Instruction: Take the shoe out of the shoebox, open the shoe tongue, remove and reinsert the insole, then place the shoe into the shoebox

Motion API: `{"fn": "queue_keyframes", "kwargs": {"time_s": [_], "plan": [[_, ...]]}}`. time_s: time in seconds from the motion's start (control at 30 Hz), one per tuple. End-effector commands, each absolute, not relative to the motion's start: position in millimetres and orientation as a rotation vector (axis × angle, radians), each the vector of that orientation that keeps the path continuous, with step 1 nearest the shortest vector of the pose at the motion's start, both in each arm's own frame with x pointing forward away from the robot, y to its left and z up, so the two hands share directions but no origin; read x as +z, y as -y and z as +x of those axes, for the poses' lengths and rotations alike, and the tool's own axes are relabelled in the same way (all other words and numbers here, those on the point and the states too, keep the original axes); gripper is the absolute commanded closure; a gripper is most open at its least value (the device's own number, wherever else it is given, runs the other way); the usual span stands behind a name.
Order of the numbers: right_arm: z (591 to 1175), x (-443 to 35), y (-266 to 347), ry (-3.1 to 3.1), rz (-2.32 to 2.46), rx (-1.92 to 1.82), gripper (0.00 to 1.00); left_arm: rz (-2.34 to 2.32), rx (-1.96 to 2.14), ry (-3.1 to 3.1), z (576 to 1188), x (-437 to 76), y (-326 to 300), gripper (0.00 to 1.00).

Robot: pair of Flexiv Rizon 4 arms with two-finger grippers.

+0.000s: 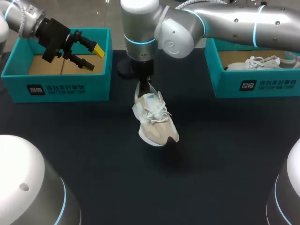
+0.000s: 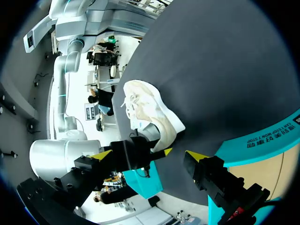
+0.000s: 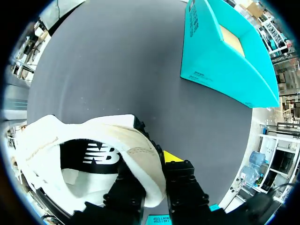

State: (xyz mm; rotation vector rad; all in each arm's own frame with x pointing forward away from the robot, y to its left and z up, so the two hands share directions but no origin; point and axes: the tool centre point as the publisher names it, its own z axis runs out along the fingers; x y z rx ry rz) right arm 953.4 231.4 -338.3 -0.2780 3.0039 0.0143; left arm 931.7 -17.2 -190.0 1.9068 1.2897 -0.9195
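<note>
One shoe [image 1: 155,120] — heel pinched in right claw [image 3: 151,165].

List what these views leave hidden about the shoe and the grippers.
Right wrist view: one tip of the right gripper is hidden by the shoe; the toe is cut off by the rim.
Head view: the shoe's inside is hidden by the right gripper.
Left wrist view: a small part of the heel is hidden by the right gripper.
</note>
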Motion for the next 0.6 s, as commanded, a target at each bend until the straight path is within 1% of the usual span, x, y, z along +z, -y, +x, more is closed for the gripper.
{"fn": "queue_keyframes", "kwargs": {"time_s": [0.03,0.2,0.33,0.47,0.6], "plan": [[941.8,-281.0,-210.4,-3.012,-0.303,0.099,1.0,1.91,-0.917,-1.29,931.5,-189.6,17.0,0.0],[939.0,-232.6,-206.6,-3.023,-0.319,0.117,1.0,1.91,-0.917,-1.29,931.5,-189.6,17.0,0.0],[938.0,-203.9,-204.2,-3.019,-0.316,0.176,1.0,1.91,-0.917,-1.29,931.5,-189.6,17.0,0.0],[937.5,-184.2,-204.1,-3.012,-0.323,0.219,1.0,1.91,-0.917,-1.29,931.5,-189.6,17.0,0.0],[939.2,-175.8,-203.5,-3.004,-0.341,0.25,1.0,1.91,-0.917,-1.29,931.5,-189.6,17.0,0.0]]}}
